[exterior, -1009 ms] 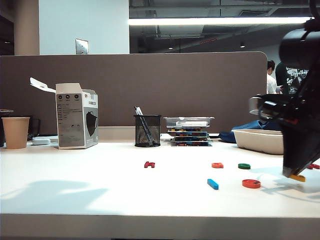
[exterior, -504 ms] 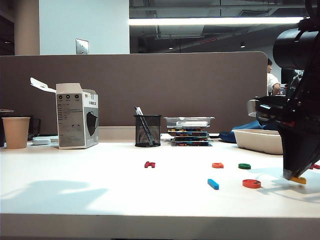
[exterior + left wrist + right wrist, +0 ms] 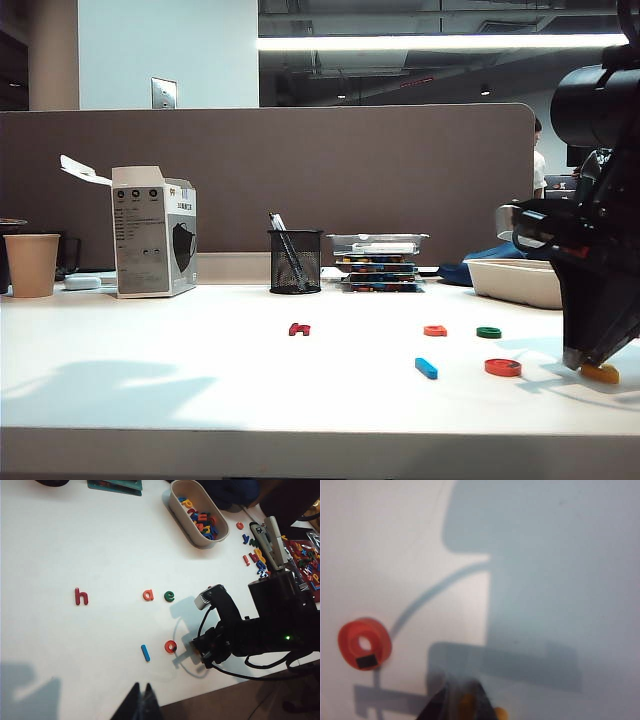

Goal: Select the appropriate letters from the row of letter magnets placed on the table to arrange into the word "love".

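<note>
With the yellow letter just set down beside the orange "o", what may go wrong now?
1. The right pincer is low over the yellow letter; lifting may drag it out of line.
2. The orange "o" and blue "l" lie close by; a sideways move may knock them.
3. Two orange round letters exist; the "a" beside the green "e" may be picked by mistake.

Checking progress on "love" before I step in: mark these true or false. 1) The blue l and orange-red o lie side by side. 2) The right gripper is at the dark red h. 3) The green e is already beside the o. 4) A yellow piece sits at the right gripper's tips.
1) True: blue l, orange-red o.
2) False: the right gripper is past the o, far from the dark red h.
3) False: the green e lies in the farther row.
4) True: yellow piece.
</note>
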Controlling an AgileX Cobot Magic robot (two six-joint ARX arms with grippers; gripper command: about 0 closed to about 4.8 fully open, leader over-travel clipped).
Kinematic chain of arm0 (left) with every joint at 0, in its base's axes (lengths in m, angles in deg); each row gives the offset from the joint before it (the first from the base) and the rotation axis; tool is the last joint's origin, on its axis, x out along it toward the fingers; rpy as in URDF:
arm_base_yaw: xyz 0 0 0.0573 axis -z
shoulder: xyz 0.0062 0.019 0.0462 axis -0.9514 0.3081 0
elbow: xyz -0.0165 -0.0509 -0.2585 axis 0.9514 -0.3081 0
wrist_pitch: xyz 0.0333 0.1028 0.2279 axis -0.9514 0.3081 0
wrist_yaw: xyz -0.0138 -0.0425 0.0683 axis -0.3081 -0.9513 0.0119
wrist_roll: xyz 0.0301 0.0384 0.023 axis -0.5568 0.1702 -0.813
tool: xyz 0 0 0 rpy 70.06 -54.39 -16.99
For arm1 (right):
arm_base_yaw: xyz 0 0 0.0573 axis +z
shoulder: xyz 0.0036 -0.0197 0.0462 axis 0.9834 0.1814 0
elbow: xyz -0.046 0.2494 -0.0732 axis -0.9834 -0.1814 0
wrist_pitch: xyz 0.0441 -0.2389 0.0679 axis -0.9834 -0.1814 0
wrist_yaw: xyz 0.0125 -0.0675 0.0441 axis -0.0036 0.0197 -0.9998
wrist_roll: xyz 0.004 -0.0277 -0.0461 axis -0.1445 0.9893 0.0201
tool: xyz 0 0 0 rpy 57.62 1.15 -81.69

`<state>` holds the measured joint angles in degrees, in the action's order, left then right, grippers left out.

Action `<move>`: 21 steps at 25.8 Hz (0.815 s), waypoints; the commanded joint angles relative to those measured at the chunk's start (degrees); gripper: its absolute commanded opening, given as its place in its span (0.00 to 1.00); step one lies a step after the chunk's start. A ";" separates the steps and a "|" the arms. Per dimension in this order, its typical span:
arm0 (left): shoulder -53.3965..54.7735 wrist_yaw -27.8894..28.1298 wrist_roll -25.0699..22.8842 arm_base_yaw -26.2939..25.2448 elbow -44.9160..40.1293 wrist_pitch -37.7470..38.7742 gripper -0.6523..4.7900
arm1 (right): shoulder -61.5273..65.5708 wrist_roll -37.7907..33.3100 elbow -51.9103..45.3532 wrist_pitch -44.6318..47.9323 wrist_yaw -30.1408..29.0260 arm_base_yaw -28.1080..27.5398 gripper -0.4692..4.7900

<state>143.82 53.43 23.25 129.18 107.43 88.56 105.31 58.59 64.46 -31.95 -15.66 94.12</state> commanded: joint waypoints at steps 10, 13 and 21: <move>-0.15 -0.02 -0.22 -0.09 0.15 -0.42 0.11 | -0.11 -12.63 10.95 -1.29 5.14 0.11 0.27; -0.15 -0.02 -0.22 -0.09 0.15 -0.44 0.11 | 0.13 -17.05 13.27 -1.27 7.63 0.15 0.50; -0.15 0.11 -0.22 -0.09 0.15 -0.44 0.11 | 6.43 -19.65 18.29 -1.46 13.60 5.92 0.54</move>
<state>143.82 53.40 23.28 129.18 107.43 88.56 110.73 39.70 81.68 -33.72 -3.75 99.41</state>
